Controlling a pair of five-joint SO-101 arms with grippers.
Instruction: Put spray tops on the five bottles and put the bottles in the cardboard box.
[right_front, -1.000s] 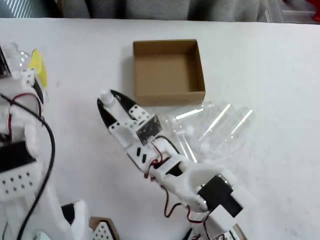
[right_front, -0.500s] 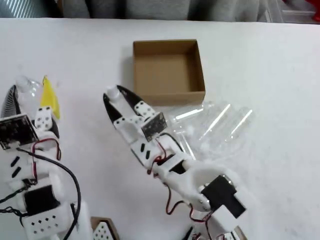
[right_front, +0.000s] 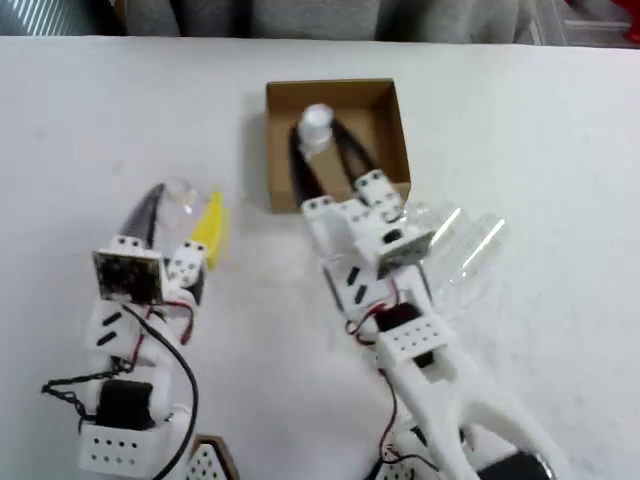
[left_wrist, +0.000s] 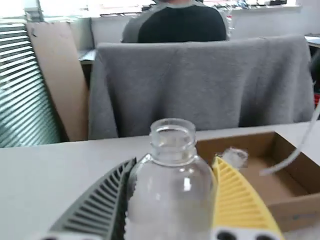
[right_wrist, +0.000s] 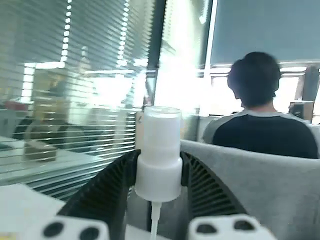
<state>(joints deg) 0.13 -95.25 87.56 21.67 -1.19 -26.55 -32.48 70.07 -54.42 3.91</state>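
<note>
My left gripper (right_front: 182, 208) is shut on a clear bottle (left_wrist: 171, 192), held upright with its open neck up, between a grey and a yellow finger (left_wrist: 235, 200). It hangs over the table left of the cardboard box (right_front: 283, 150). My right gripper (right_front: 322, 140) is shut on a white spray top (right_wrist: 159, 155), its thin tube pointing down, and is raised over the box. The spray top (right_front: 316, 125) shows in the high view above the box's floor. Several more clear bottles (right_front: 455, 250) lie on their sides to the right of the box.
The cardboard box (left_wrist: 265, 175) stands open at the table's middle back. A grey cloth-covered chair (left_wrist: 200, 85) stands beyond the far edge. A brown object (right_front: 205, 455) sits at the front edge by the left arm's base.
The left arm swung right with the bottle toward the middle. The right arm swung right and back, carrying the spray top from left of the box to over it.
</note>
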